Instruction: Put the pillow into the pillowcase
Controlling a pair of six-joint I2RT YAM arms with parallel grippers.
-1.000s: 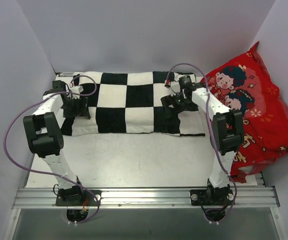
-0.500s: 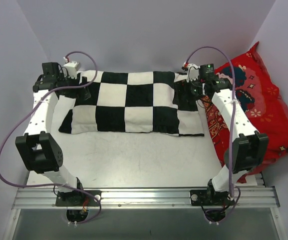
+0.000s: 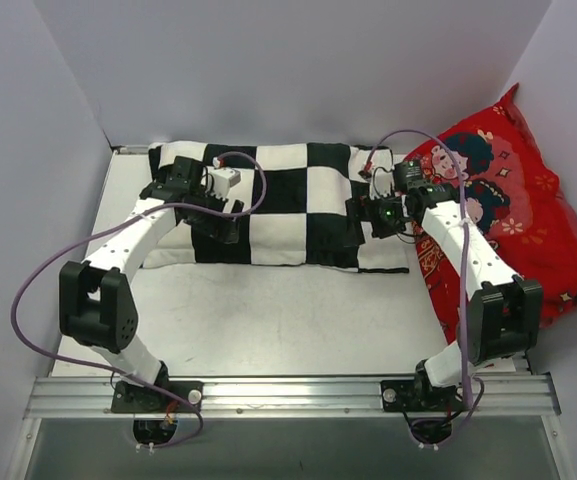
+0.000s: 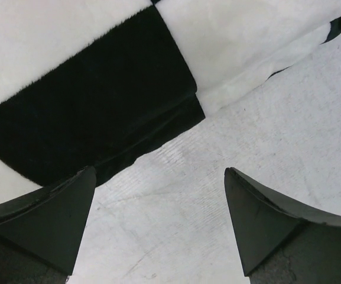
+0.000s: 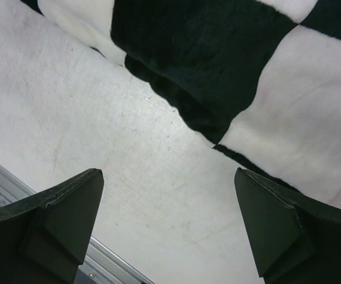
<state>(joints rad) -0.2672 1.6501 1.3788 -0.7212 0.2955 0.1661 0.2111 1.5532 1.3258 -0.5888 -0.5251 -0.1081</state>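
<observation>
The black and white checkered pillowcase [image 3: 278, 205] lies plump and flat across the back of the table. The pillow is hidden. My left gripper [image 3: 216, 232] hangs open over the case's near edge, left of the middle. In the left wrist view its fingers [image 4: 52, 219] straddle bare table, with the pillowcase [image 4: 99, 112] just beyond them. My right gripper [image 3: 356, 232] is open over the near right part of the case. The right wrist view shows its fingers [image 5: 276, 225] wide apart above the table, the pillowcase [image 5: 217, 71] ahead. Neither gripper [image 4: 159, 171] [image 5: 169, 172] holds anything.
A large red cartoon-printed cushion [image 3: 513, 225] leans in the right corner, beside the right arm. Grey walls close in the back and both sides. The white table [image 3: 268, 320] runs from the case to the aluminium rail [image 3: 288, 392] at the near edge.
Both arms rose higher over the pillowcase, and the left one swung inward. Both grippers stayed open. The case lies as before.
</observation>
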